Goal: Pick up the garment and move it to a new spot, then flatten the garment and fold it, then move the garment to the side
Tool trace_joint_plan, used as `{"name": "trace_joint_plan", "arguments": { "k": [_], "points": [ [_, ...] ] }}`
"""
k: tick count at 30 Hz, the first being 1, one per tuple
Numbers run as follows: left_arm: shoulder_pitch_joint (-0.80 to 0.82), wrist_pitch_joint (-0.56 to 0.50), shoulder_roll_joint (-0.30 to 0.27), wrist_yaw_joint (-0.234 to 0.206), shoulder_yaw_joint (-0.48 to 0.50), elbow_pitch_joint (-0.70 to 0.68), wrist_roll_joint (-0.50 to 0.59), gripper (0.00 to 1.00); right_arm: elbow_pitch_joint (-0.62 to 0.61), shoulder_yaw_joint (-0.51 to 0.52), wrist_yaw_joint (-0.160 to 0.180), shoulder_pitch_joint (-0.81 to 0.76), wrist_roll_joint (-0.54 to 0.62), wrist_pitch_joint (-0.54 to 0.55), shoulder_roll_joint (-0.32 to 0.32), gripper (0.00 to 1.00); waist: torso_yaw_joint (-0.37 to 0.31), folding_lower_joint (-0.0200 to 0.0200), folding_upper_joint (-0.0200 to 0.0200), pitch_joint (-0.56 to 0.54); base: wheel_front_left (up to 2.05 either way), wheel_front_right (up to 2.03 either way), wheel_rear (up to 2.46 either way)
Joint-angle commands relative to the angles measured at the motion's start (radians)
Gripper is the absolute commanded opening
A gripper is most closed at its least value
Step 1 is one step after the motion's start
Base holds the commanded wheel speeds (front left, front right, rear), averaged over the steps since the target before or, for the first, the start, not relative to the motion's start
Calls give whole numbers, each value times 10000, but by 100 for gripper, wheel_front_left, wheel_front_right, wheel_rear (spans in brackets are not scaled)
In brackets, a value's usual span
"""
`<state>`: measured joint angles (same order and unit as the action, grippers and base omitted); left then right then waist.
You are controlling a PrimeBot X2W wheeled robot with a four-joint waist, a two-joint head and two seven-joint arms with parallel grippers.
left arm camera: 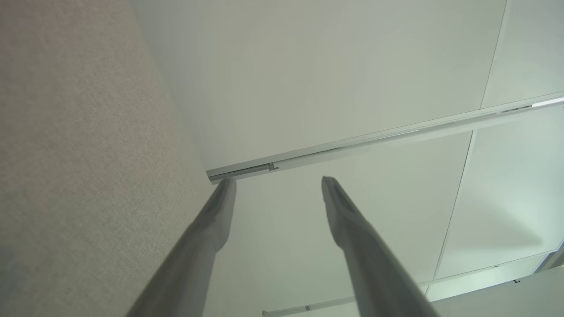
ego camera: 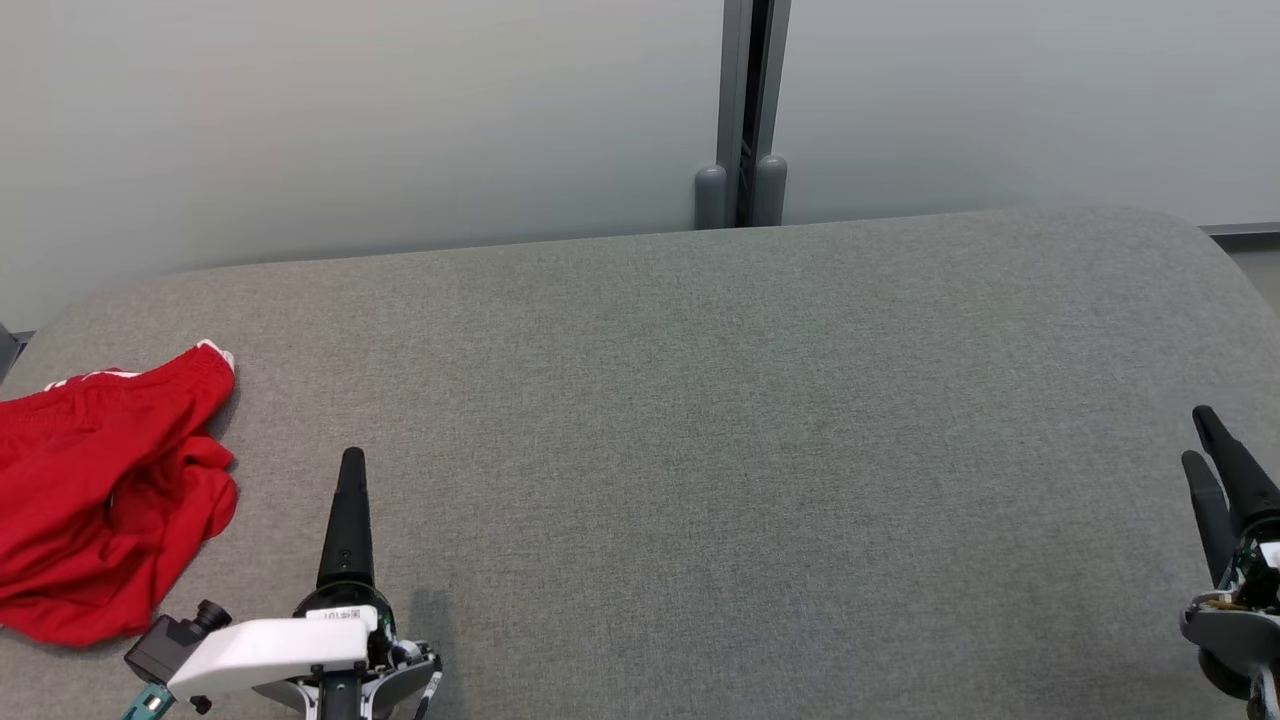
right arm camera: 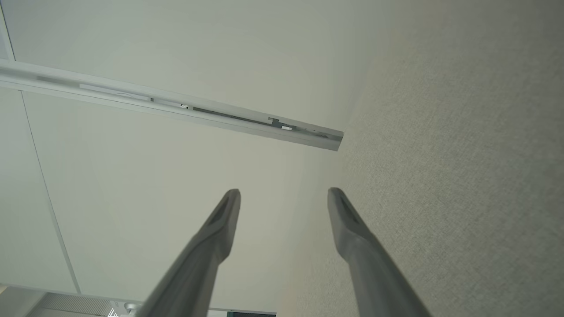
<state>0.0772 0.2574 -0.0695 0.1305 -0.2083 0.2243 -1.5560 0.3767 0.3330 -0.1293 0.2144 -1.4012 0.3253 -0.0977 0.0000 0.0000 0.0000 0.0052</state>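
The garment [ego camera: 95, 500] is a crumpled red heap with a bit of white trim at its top, lying at the far left of the grey fabric surface [ego camera: 700, 450]. My left gripper [ego camera: 352, 462] stands at the lower left, just right of the garment and apart from it, its fingers pointing up the view. In the left wrist view the left gripper [left arm camera: 278, 180] is open with nothing between its fingers. My right gripper [ego camera: 1197, 435] is at the far right edge, well away from the garment. In the right wrist view the right gripper [right arm camera: 284, 191] is open too and holds nothing.
A pale wall with a grey vertical post [ego camera: 742, 110] stands behind the surface's rounded back edge. The garment's left part runs out of the head view.
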Motion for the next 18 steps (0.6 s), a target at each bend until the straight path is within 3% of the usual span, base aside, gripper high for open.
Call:
{"name": "trace_joint_plan", "arguments": {
  "k": [1, 18],
  "points": [
    [422, 44, -106, 2, 92, -188, 364, 100, -343, -100, -14, 167, 486, -198, -215, 100, -2, 0, 0, 0, 0, 0, 0],
    [688, 45, -181, -305, 488, -782, 4500, 100, -1925, -944, -15, -118, 5327, -1550, -382, 100, 1, 0, 0, -17, 0, 0, 0]
  ]
}}
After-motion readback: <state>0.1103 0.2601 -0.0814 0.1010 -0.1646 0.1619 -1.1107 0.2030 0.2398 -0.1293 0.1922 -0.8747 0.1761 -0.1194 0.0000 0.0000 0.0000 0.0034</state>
